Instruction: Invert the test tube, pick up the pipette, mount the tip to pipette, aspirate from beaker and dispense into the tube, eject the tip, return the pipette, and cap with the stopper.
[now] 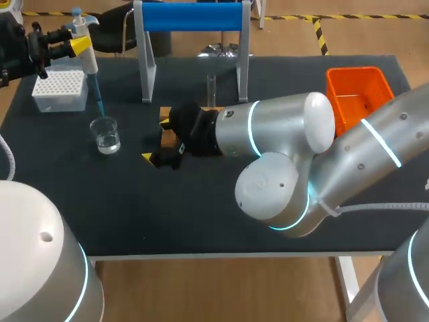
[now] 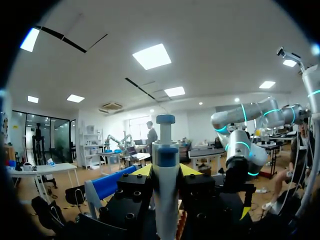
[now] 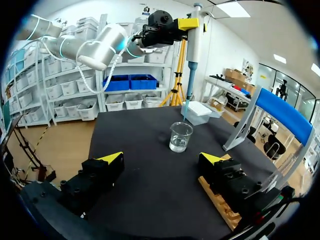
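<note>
Status: left gripper point(image 1: 75, 45) is pinched on the white pipette with the blue plunger cap point(image 2: 165, 150) and holds it upright, so pickup is done. The translucent blue tip point(image 1: 98, 100) is on, so mounting looks done too. The tip end hangs just over the small clear glass beaker point(image 1: 106, 134), which has liquid in it, and is not dipped. I read this as the start of aspirate. Can't tell if the tip holds liquid. The white perforated tip box point(image 1: 59, 90) sits near the beaker.

Right gripper point(image 3: 161, 159) is spread wide and empty, well above the black table point(image 1: 201, 215), with one finger over a light wooden block point(image 3: 220, 207). The thin clear upright tube point(image 1: 211, 87) behind that arm may be the test tube – inverted or not, can't tell.

Left to do: aspirate, dispense, eject, return, cap – no stopper in sight.
</note>
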